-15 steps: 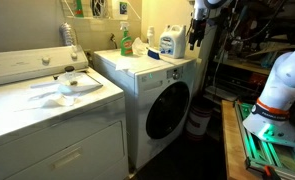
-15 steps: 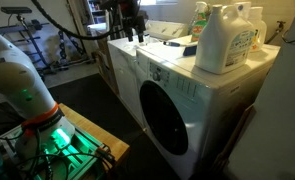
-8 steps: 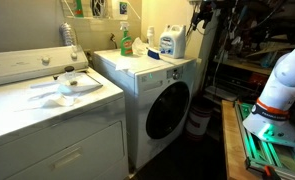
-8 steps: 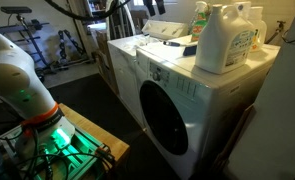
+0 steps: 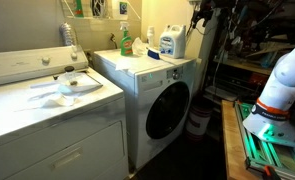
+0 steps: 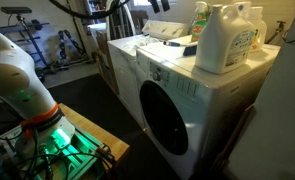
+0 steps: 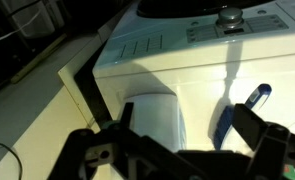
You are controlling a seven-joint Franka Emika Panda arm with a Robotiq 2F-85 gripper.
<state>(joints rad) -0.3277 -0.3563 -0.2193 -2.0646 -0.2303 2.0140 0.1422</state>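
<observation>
Washer [image 5: 157, 95] — front-loader, its top crowded along the back. Dryer [image 5: 47, 110] sits at its 9 o'clock in an exterior view. Jug [image 5: 170, 42] stands upright near the washer's front corner, with a green bottle [image 5: 125, 40] at its 9 o'clock. Gripper [image 5: 197, 12] hangs well above the top, at the jug's 1 o'clock, apart from everything.

Wrist view: gripper [image 7: 182, 150] has its jaws spread wide with nothing between them, so it is empty. Below it lies a white thing [image 7: 157, 112], rounded, kind not clear. Blue thing [image 7: 249, 102] is at its 3 o'clock, just beside.

Risks, as I judge them:
- The washer top looks slick. A sideways nudge from a spread finger could slide or topple the jug, and it stands near the edge — a drop to the floor could follow.
- Coming down off-centre could pin the white thing against the top or flick the blue thing away.
- Depth is hard to read from this height.

Writing: the jug carries a blue label, text too small to read. Panel [image 7: 137, 47] marks at 12 o'clock in the wrist view are blurred. No brand is legible.
</observation>
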